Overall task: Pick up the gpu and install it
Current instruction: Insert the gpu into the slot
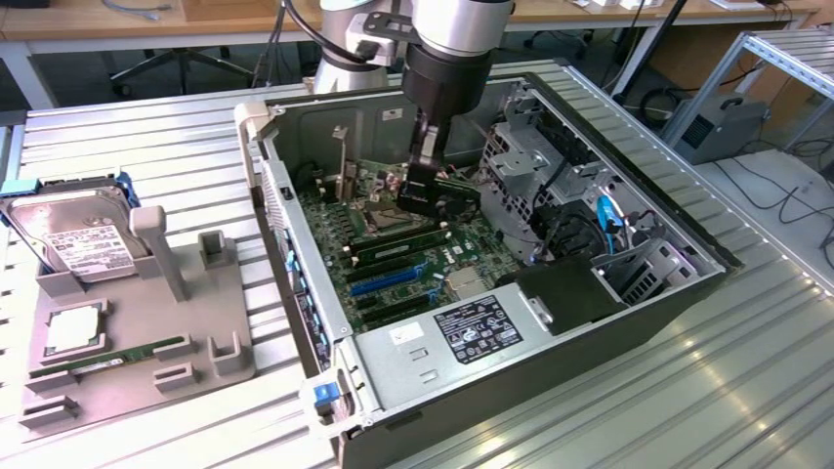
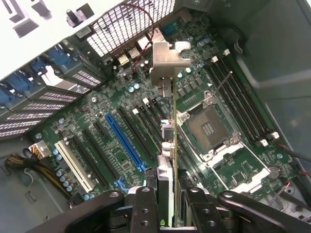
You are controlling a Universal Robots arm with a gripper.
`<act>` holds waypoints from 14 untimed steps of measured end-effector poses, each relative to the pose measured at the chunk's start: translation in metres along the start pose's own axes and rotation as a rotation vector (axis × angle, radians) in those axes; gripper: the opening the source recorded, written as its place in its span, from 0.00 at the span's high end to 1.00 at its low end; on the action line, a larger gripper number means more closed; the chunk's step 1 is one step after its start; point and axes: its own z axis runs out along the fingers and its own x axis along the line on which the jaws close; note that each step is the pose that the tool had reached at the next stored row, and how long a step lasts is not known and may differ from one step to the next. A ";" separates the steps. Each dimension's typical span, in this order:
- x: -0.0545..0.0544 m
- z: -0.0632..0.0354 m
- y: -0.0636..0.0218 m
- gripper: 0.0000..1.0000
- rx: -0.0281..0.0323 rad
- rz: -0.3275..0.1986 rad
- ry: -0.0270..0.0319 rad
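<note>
1. I have the gripper (image 1: 425,195) inside the open computer case (image 1: 678,293), closed on the gpu (image 2: 167,141), edge-on above the motherboard (image 2: 97,141).
2. The drive cage (image 1: 521,161) crowds the exterior view's right.
3. The rear wall's slot covers (image 2: 53,92) hem the bracket end.
4. The blue slot (image 2: 124,141) and its neighbours lie unobstructed.

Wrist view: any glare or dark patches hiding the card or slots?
Wrist view: gpu held edge-on in the pincer, readable; its bracket catches bright light, the case corner lies in shade. Exterior view: even room light, motherboard clear.
</note>
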 end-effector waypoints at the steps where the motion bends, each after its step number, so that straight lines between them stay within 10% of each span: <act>1: 0.000 0.0000 0.0000 0.73 -0.0001 -0.004 0.0002; 14: 0.000 0.0000 0.0000 0.73 -0.0019 -0.073 0.0019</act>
